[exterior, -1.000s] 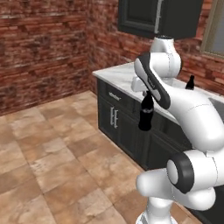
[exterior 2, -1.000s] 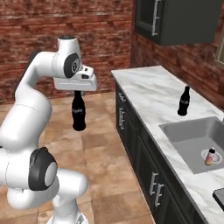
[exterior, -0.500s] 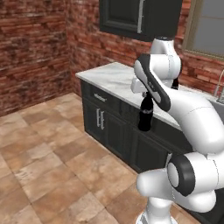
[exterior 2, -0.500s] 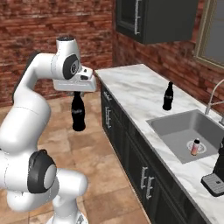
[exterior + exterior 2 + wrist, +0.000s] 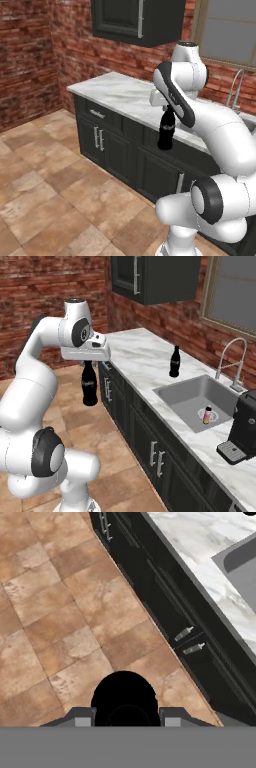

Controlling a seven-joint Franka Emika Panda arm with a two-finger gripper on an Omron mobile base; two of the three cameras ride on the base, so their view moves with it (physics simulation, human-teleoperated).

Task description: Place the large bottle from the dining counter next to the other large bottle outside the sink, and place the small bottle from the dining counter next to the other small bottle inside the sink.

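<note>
Even, bright rendered light; soft shadows; no glare; textures slightly blurred, edges undistorted.

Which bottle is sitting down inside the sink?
The small bottle with the pale body. It stands in the sink. One large dark bottle stands on the counter; the other hangs from the hand.

White arm reared up from the base, elbow bent high, forearm reaching forward and level, wrist turned so the hand points straight down. Gripper (image 5: pixel 89 363) clamped on the neck of the large bottle (image 5: pixel 89 385), bottle hanging upright beneath it, clear of any surface. From the left side, gripper (image 5: pixel 168 113) at chest height in front of the shoulder joint, bottle (image 5: pixel 166 132) dangling below. In the hand view, bottle top (image 5: pixel 125 699) wedged between the two fingertips (image 5: pixel 83 717).
</note>
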